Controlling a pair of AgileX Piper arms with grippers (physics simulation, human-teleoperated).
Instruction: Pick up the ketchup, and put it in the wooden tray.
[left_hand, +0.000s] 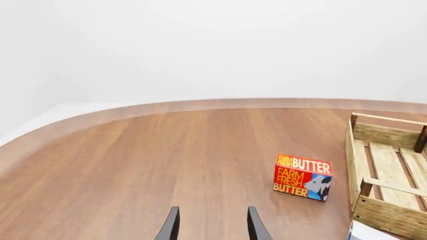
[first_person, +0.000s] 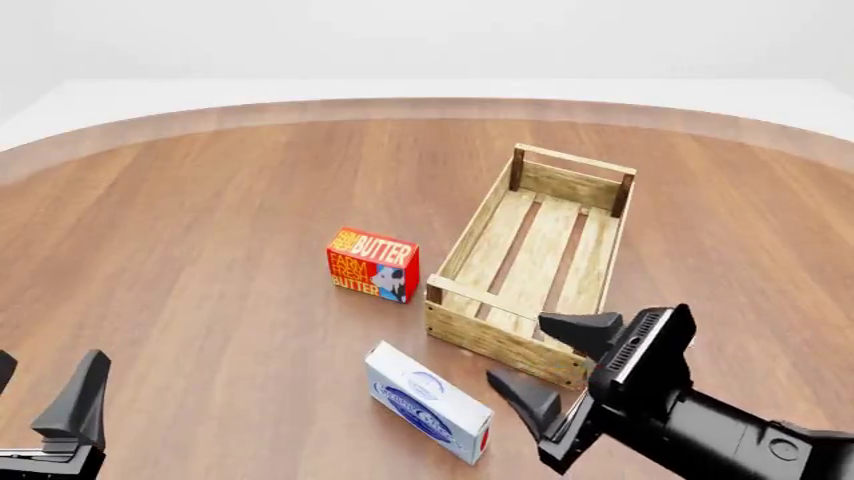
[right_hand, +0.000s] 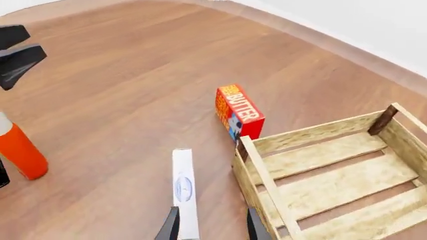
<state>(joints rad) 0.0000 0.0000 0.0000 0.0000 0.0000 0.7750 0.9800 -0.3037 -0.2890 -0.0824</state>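
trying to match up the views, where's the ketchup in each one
Left wrist view: not in it.
Front view: not in it.
Right wrist view: ketchup stands at the picture's left edge, away from the wooden tray.
Shared landmark: the butter box, beside the tray in all three.

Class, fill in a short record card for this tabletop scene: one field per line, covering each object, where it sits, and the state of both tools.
Ketchup: upright on the table, seen only in the right wrist view, outside the tray
Wooden tray: holds nothing
Butter box: standing left of the tray
White-and-blue box: lying in front of the tray's near corner
Left tool: open, holding nothing
Right tool: open, holding nothing
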